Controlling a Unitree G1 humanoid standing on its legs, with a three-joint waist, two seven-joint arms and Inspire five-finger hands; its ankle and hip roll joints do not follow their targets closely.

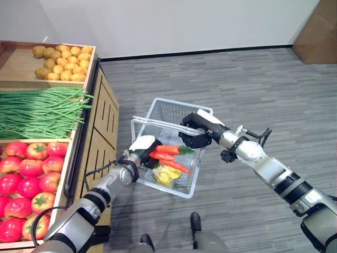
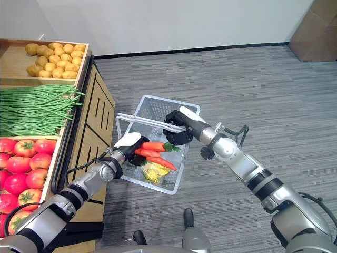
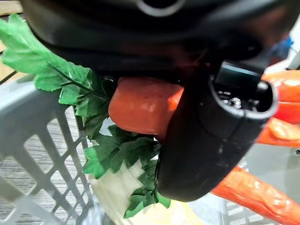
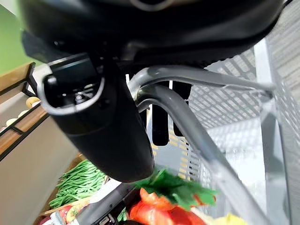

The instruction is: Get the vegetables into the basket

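Left hand (image 1: 141,151) curled round an orange carrot with green leafy top (image 1: 167,149), held just above the interior of the white plastic lattice basket (image 1: 176,109). The left wrist view shows the thumb wrapped over the carrot's blunt end, with the leaves spilling beside it. The carrot's long axis runs roughly level, from the left hand across toward the right hand (image 1: 199,132), leafy end away from the left palm. Beside it are two more orange carrots, also in the left hand's grasp, and below lies a yellow item (image 1: 164,175), already resting on the basket floor.

The right hand has its fingers and thumb wrapped round the basket's grey bar handles (image 4: 187,119), carrying the basket above the grey carpeted floor (image 1: 253,79), just beside the wooden produce stand (image 1: 102,113). That stand holds crates of red tomatoes (image 1: 26,174), green beans (image 1: 39,110) and potatoes (image 1: 60,63).

The held carrots sit directly over the basket opening, so release straight down appears to be what the next move requires. The yellow item's identity is hard to make out, and the basket's near wall is partly hidden behind the left hand.
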